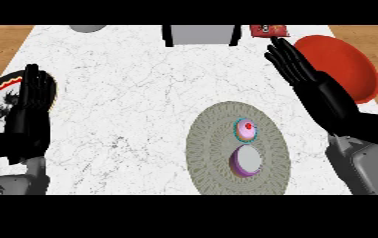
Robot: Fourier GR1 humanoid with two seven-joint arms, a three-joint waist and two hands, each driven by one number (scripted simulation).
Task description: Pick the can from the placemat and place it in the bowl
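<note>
White marble counter [133,82]: the can [246,149] lies on the round placemat [207,152] at five o'clock, untouched. Both hands, right hand [314,82] and left hand [33,102], are straight-fingered and empty (red bowl [347,69] waits at two o'clock).

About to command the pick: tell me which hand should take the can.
Right. The right hand hovers open just beside the placemat where the can lies, with the red bowl behind it. The left hand rests at the far left edge.
</note>
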